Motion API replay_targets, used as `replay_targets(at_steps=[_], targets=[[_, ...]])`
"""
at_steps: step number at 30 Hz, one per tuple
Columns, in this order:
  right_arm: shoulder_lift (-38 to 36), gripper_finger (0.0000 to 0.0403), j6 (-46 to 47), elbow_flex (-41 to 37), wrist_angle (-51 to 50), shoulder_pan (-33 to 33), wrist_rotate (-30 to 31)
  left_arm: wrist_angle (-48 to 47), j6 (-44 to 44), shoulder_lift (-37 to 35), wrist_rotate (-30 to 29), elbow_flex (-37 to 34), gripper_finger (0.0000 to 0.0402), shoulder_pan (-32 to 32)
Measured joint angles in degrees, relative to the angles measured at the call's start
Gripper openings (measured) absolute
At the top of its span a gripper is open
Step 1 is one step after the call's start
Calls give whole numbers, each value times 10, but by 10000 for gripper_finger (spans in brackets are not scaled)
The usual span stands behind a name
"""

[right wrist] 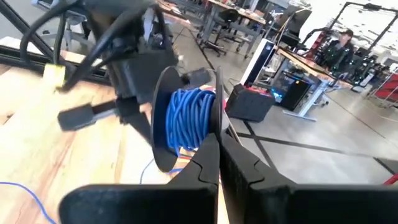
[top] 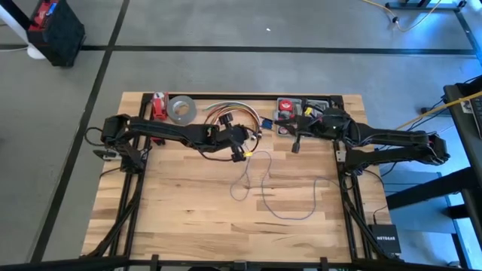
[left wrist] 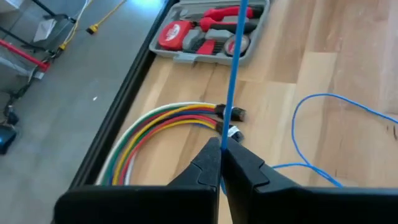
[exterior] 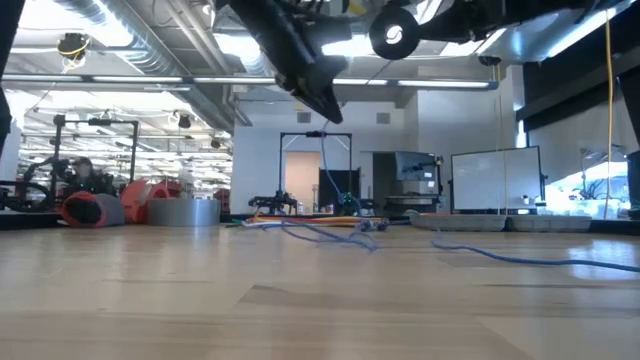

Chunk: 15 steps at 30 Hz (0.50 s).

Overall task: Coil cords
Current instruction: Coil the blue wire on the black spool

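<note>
Closest to us, the left pincer [left wrist: 221, 155] is pinching the blue cord [left wrist: 235, 62] taut; the right pincer [right wrist: 217, 149] is gripping a spool [right wrist: 186, 118], partly wound. We are judging much cord is lying loose on the table [top: 188, 218].

Blue cord [left wrist: 235, 56], red-and-grey tool case [left wrist: 211, 31] (cables [left wrist: 161, 121] multicoloured).

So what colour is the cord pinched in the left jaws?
Blue. The cord shows best in the left wrist view, running up from the shut left gripper.
</note>
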Motion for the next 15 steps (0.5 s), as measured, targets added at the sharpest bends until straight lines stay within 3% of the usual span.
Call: replay_targets(at_steps=[9,15], targets=[[19,5,-22,4,-56,-1,-27,8,-24,-103,2,-3,2,16],[74,5,-47,4,-39,-1,56,89,-49,-118,70,-3,1,14]])
